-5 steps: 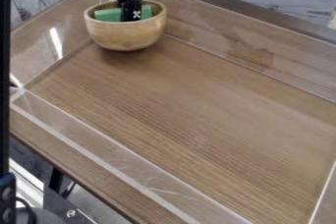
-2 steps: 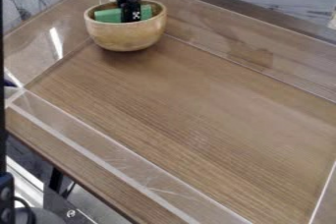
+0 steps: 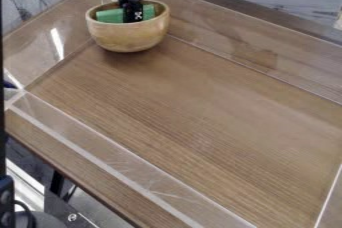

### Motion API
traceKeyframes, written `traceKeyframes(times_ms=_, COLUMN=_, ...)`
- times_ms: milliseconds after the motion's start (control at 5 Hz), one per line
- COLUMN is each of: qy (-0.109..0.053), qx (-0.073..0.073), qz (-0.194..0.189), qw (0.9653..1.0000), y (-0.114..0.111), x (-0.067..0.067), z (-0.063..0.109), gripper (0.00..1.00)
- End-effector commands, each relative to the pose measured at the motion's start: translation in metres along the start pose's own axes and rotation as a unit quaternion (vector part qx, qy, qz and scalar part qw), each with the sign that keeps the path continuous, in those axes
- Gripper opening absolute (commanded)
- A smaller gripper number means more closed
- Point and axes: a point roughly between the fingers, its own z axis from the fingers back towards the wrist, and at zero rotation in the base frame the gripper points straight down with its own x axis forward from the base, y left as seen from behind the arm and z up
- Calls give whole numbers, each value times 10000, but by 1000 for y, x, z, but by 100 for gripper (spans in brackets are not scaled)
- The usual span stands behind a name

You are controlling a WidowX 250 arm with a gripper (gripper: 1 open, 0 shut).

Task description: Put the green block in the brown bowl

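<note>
Wood-grain worktop [image 3: 201,112] fills most of the camera view, bordered by a low clear wall [image 3: 54,42] that runs along its left and near edges.

Upper left: brown bowl [image 3: 128,34] sits on the worktop near the far-left corner, upright, thick rim visible, just beside the clear wall. Green block [image 3: 107,15] lies inside the bowl; green shows on both sides of the arm, more on the left, a smaller patch on the right against the inner rim.

Black end effector [image 3: 134,14] reaches steeply down into the bowl from the top edge of the view, its tip level with the block. Jaws are clamped on the green block. The exact contact faces are hidden by the black body and by blur. A small white mark shows on the tip.

Right of the bowl: bare wood surface, a faint glare patch toward the far right.
</note>
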Motion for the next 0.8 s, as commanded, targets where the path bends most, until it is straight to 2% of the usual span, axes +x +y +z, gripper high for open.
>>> traceKeyframes(times_ms=0, qy=-78, qx=-148, qz=-256, qw=9995, y=5, x=3, z=-18, gripper=0)
traceKeyframes(times_ms=200, qy=-165, qx=-242, qz=-380, qw=9988, y=8, x=4, z=-20, gripper=0)
traceKeyframes(times_ms=600, qy=-223, qx=-427, qz=-194, qw=9986, y=9, x=-6, z=-25, gripper=0)
